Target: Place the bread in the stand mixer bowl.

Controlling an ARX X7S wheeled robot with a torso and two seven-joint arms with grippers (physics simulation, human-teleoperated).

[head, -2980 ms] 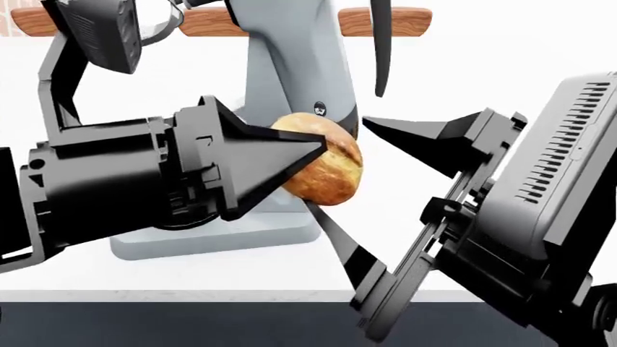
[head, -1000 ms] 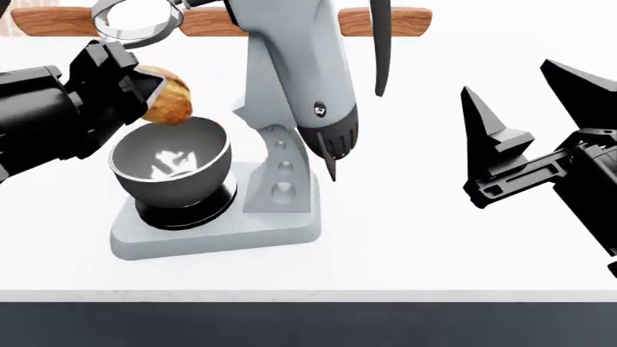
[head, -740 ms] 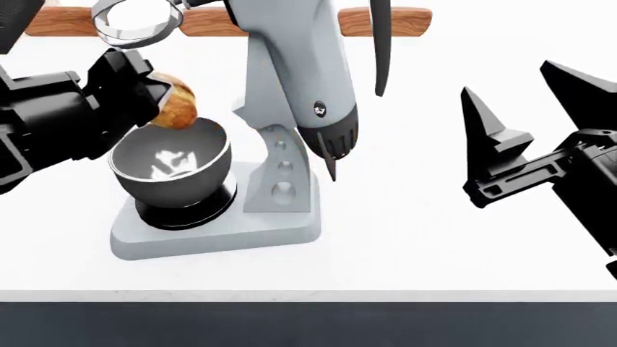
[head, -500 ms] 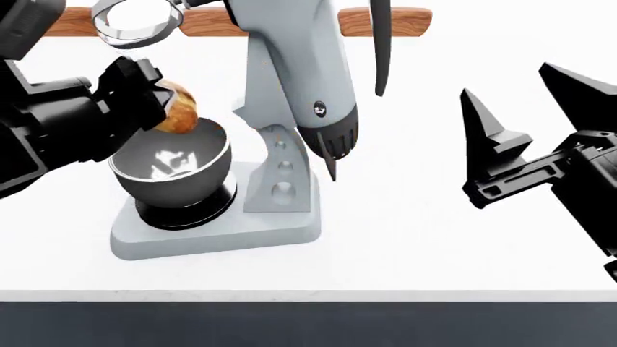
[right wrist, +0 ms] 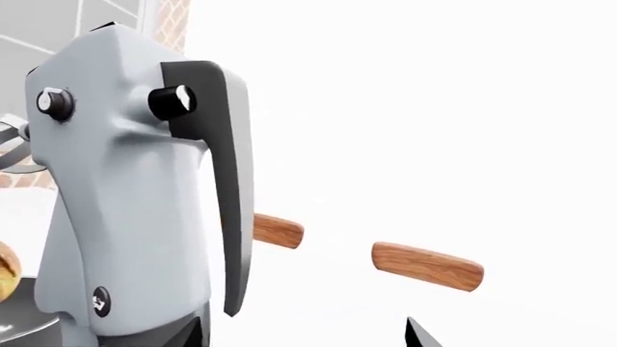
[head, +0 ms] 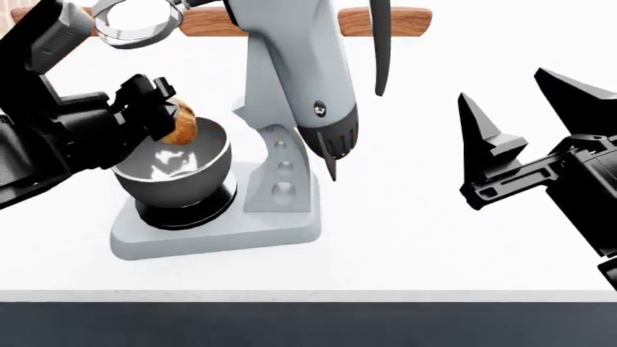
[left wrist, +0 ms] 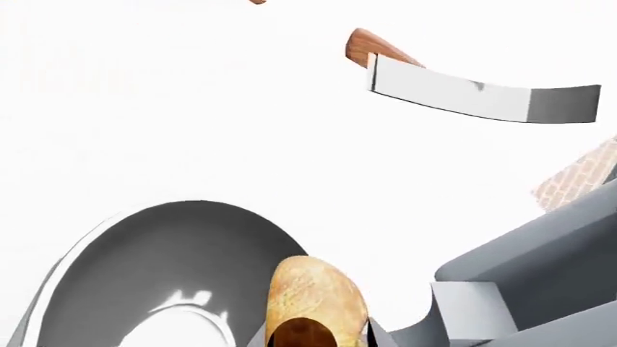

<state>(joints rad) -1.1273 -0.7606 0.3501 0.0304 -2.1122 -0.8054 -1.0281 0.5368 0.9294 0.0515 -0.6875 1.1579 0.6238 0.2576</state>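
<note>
- The small oval golden-brown crusty bread roll (head: 180, 127) sits between the fingers of the black left gripper (head: 159, 116), which is clamped on it, directly above the far rim of the round shiny grey metal mixer bowl (head: 178, 173).
- In the left wrist view the bread roll (left wrist: 316, 300) hangs over the reflective inside of the bowl (left wrist: 164, 267), not yet resting in it.
- The black right gripper (head: 511, 116) is well apart from the bowl, with its fingers spread and nothing between them.
- I judge the roll to be light, with a stiff crust that can dent; a hold across its middle seems the safest.
- The tilted light-grey mixer head (head: 299, 79) stands just beside the bowl.
</note>
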